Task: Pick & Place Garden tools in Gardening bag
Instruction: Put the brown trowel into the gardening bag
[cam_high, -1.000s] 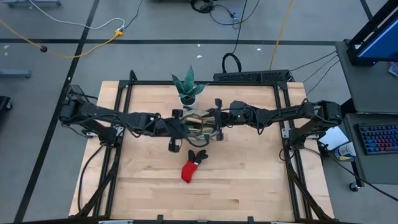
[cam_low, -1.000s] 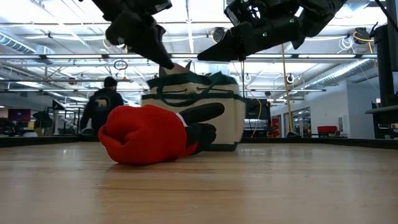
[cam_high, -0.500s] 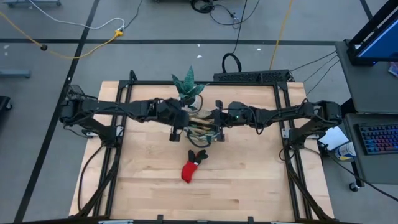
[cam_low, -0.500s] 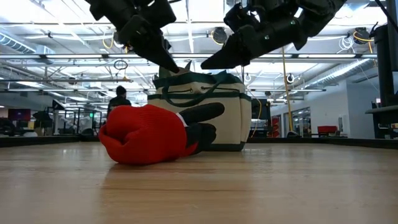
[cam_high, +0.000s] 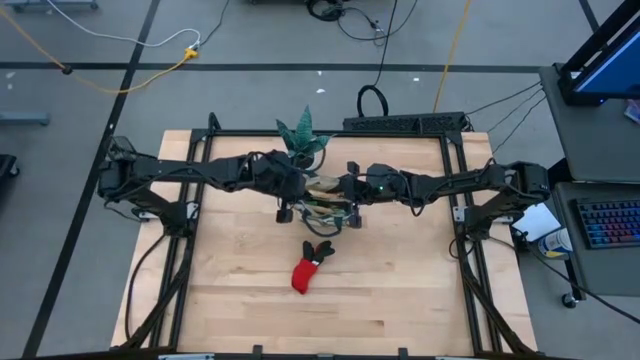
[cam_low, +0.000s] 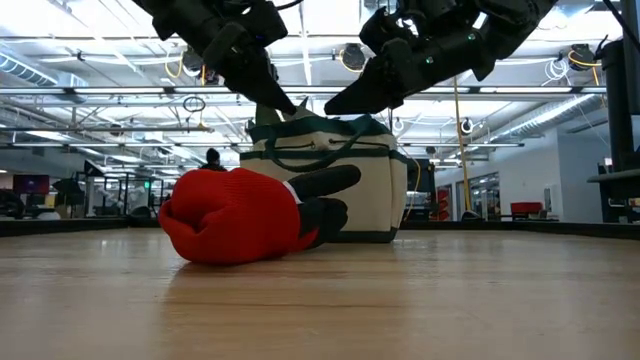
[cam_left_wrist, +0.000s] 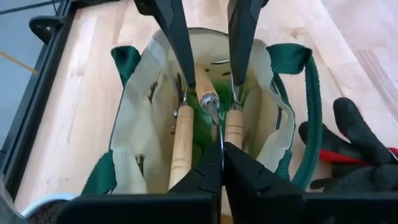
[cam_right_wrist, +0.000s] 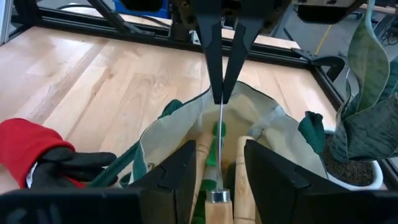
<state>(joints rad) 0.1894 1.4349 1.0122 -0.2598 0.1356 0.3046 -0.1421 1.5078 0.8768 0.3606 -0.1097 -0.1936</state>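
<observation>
Both arms meet over the gardening bag (cam_high: 322, 203), which stands upright on the wooden table (cam_high: 400, 290) near its far edge, just in front of the spiky plant (cam_high: 303, 138) in its white pot. The left gripper (cam_left_wrist: 222, 158) hangs above the open mouth of the bag with its two fingers (cam_left_wrist: 198, 176) pressed almost together on a thin metal rod that rises from one of the tools inside, so it looks closed on that tool. The right gripper (cam_right_wrist: 211, 168) comes in from the other side, also above the bag's mouth, with its fingers (cam_right_wrist: 268, 163) spread apart and the wooden handle of that same tool between them. From the right wrist view the left gripper's narrow fingertips point down at the bag's opening from the far side. Inside the bag, two wooden handles (cam_left_wrist: 181, 142) lie side by side, with something green (cam_left_wrist: 202, 118) between them and a metal collar (cam_left_wrist: 208, 99) at the rod's lower end. The bag's dark green loop handles (cam_low: 312, 145) droop over its beige sides. The red-and-black glove (cam_high: 310, 265) lies on the table in front of the bag, apart from both grippers, its red cuff toward the near edge and its black fingers pointing at the bag.
</observation>
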